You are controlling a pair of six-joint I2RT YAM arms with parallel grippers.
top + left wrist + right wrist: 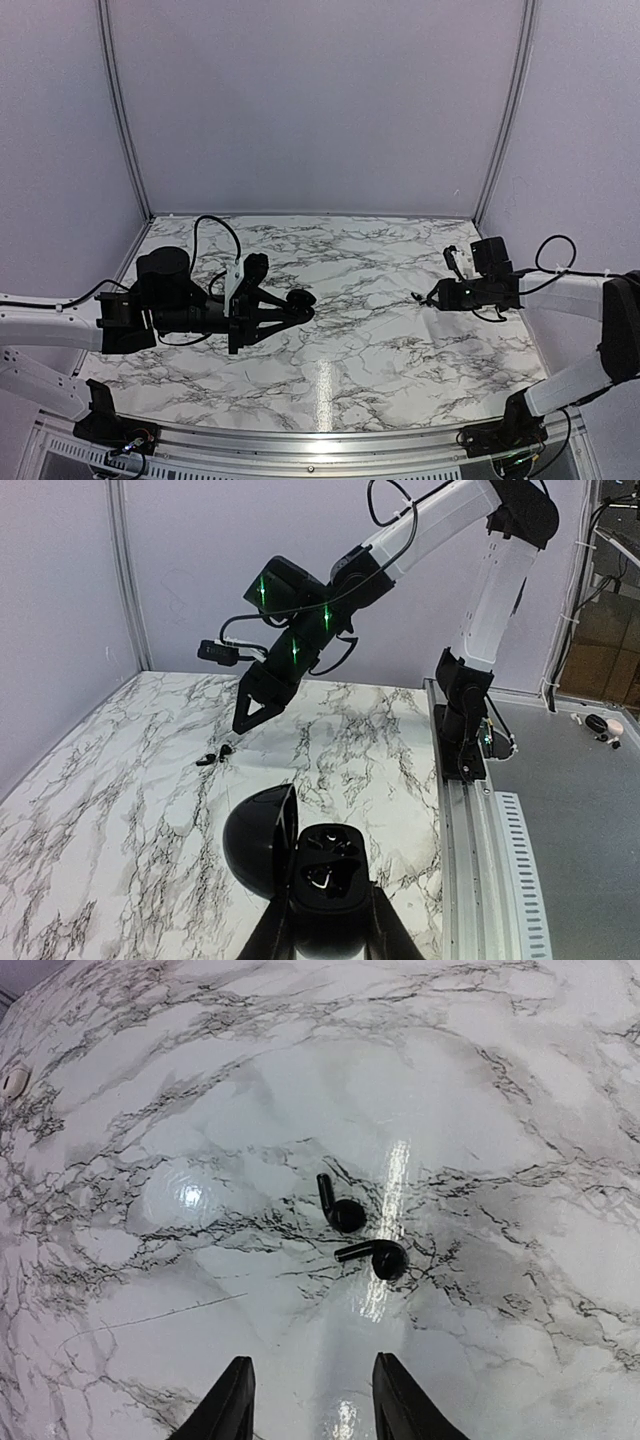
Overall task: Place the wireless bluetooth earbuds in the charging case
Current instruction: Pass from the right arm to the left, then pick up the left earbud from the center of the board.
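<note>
Item 1, marble table [350, 350]: glossy, heavily veined; we note glare patches close to the work area, which could mask small dark pieces.

Item 2, left gripper [325, 925]: jaws clamped on the charging case [328, 865]; the case is black and held up off the table, with its lid hinged open to one side and its wells showing; the risk, as we judge it, is that a tilt or slip in this grip swings the wells away from an incoming earbud.

Item 3, right gripper [312, 1400]: jaws apart with nothing between them, poised over the marble just short of the earbuds; closing off-centre would flick a piece away rather than pinch it.

Item 4, wireless bluetooth earbuds [382, 1258]: two, black, lying on the table just beside each other, well apart from the case; they probably do not touch, though we cannot be sure; the jaws could catch both at once, or take a stem at an angle that will not seat; a dropped piece could roll off.
</note>
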